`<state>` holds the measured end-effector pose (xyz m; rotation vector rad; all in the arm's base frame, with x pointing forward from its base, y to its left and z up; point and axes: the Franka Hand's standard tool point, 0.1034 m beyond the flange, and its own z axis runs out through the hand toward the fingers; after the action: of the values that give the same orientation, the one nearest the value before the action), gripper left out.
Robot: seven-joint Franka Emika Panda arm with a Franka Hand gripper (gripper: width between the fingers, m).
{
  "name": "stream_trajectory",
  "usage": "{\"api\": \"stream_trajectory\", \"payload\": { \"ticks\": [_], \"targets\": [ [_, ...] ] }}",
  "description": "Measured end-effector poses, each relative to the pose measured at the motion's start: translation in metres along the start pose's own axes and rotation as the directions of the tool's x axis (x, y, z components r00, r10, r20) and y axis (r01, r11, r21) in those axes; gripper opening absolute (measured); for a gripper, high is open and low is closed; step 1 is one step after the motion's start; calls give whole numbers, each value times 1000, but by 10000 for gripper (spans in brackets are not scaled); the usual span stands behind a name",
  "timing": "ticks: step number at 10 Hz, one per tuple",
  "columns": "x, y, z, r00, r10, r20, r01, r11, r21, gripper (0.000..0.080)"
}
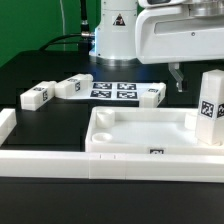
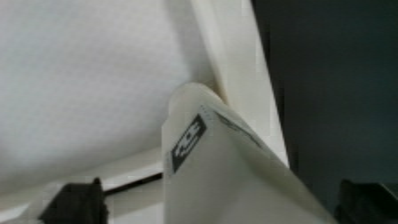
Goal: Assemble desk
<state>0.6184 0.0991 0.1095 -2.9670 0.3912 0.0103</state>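
Observation:
The white desk tabletop lies tray-side up near the front wall. One leg block stands upright in its corner at the exterior view's right. My gripper hangs just above and behind that leg. In the wrist view the gripper is open. Its dark fingers stand wide on both sides of the leg, with a gap showing on one side. The tabletop fills the left part of the view behind the leg. Three more legs lie on the black table: two at the left and one behind the tabletop.
The marker board lies flat behind the tabletop, between the loose legs. The low white border wall runs along the front and turns up the exterior view's left side. The robot's base stands at the back.

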Motion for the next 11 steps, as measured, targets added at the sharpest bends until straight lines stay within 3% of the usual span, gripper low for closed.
{"api": "stream_trajectory", "payload": {
  "ticks": [3,7,10,11],
  "targets": [
    [-2,-4,1,962,-272,-1,272,962,-34,649],
    [-3,-5,2,815,-578,22,578,813,-69,649],
    [-3,-4,2,704,-709,36,710,701,-65,649],
    [-3,-4,2,709,-705,35,705,706,-65,519]
  ]
}}
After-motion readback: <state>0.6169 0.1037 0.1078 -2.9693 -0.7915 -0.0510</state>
